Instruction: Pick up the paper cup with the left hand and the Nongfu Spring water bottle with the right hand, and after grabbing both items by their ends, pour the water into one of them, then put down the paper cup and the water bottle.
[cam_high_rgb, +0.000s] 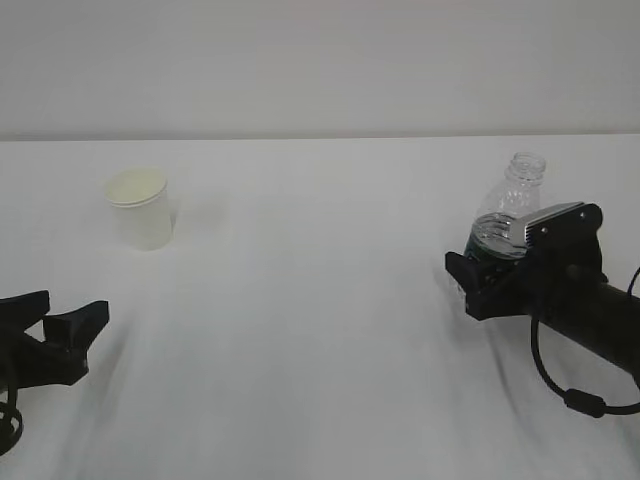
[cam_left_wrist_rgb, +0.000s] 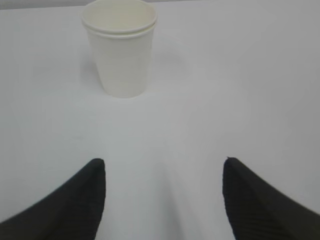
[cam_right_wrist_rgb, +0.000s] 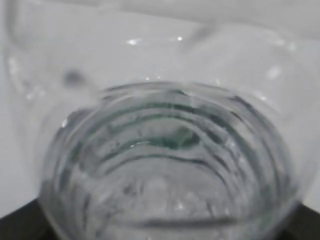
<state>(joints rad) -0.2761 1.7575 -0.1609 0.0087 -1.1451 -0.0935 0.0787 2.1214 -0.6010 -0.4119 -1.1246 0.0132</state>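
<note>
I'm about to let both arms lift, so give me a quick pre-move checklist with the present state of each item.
1. Paper cup upright: ok.
2. Left claw open and aimed at the cup: ok.
3. Left claw around the cup: not ok, it is short of it.
4. Bottle upright, cap off: ok.
5. Right claw at the bottle's lower part: ok.
6. Right claw firmly closed on the bottle: cannot tell.

Left tool (cam_left_wrist_rgb: 162, 200) low, jaws spread, nothing between; right tool (cam_high_rgb: 478, 280) seemingly closed around something.
</note>
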